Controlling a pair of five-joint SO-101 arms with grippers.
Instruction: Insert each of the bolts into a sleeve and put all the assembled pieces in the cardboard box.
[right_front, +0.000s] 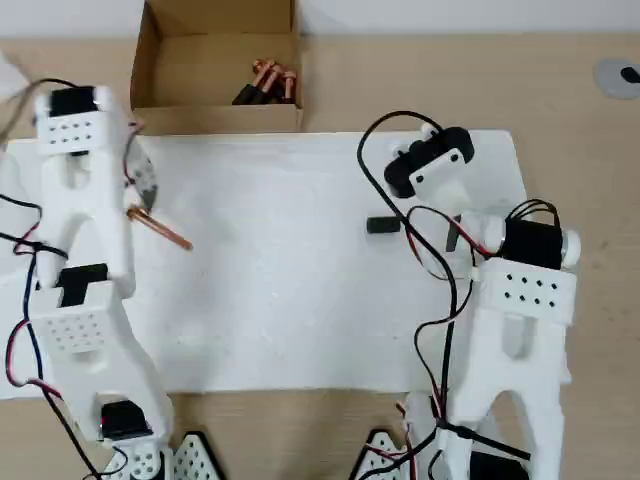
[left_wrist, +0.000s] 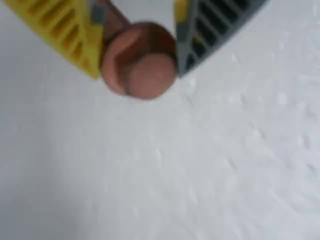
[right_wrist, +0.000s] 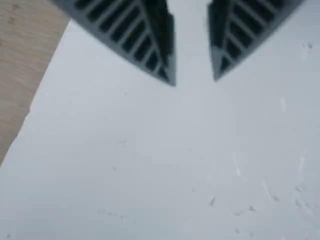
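My left gripper (left_wrist: 137, 70) is shut on a copper bolt (left_wrist: 142, 65), whose head sits between a yellow finger and a dark grey one. In the high view that bolt (right_front: 160, 228) slants over the left side of the white mat (right_front: 280, 300), held by the left gripper (right_front: 140, 198). A black sleeve (right_front: 382, 225) lies on the mat right of centre, close to the right arm (right_front: 440, 165). My right gripper (right_wrist: 192, 75) hangs open over bare mat with nothing between its dark fingers. The cardboard box (right_front: 150, 70) at the back holds several assembled pieces (right_front: 268, 82).
Bare wooden table (right_wrist: 20, 65) shows past the mat's edge in the right wrist view. Black cables (right_front: 440, 290) loop around the right arm. A grey round object (right_front: 618, 77) lies at the far right edge of the table.
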